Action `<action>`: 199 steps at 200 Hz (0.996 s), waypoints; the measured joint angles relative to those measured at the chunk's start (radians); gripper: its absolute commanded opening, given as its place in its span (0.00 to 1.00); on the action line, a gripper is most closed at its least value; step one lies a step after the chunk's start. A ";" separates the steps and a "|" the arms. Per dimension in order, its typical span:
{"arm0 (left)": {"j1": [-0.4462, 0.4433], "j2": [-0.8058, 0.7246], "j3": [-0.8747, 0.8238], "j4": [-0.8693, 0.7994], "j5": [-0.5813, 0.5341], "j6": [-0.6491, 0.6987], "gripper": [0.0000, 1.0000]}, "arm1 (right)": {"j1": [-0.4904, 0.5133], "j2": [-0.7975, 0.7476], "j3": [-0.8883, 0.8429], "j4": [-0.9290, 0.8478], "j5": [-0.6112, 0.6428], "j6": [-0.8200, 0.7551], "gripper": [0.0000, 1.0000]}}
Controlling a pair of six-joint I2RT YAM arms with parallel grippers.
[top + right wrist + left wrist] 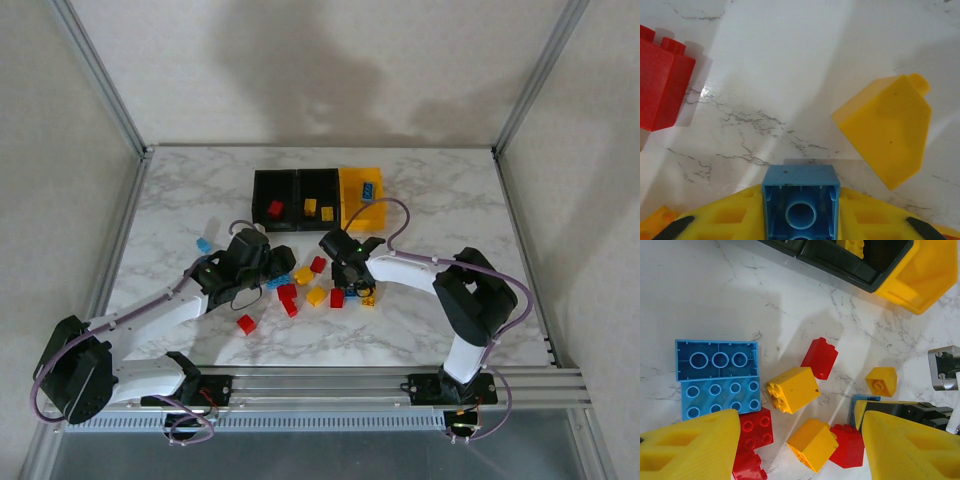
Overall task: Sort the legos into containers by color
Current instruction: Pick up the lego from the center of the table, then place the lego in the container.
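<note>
Now right gripper (352,288) clenches blue brick (800,200) low over table (790,50), near yellow brick (885,130). Hollow underside faces wrist camera; long axis unclear. Left gripper (800,440) fingers spread, empty, above loose bricks (792,389).

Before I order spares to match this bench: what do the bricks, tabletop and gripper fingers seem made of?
Bricks: moulded plastic, smooth slight gloss; crisp studs, hollow tubed undersides.
Tabletop: white marble pattern, grey veins, light sheen; stone or laminate, can't tell.
Fingers: matte yellow plastic, likely 3D-printed; fine layer lines.
</note>
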 measured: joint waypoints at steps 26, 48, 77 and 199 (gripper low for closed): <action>0.000 0.000 0.000 0.000 0.000 0.000 0.66 | 0.000 -0.028 0.019 -0.027 0.020 -0.004 0.27; 0.000 0.000 0.000 0.002 0.001 0.000 0.66 | 0.000 -0.066 0.055 -0.051 0.036 -0.016 0.27; -0.001 0.001 0.000 0.013 0.011 0.000 0.66 | -0.021 -0.100 0.124 -0.068 0.051 -0.039 0.27; -0.025 0.082 0.099 0.081 0.047 0.003 0.66 | -0.332 0.157 0.545 -0.063 0.021 -0.193 0.28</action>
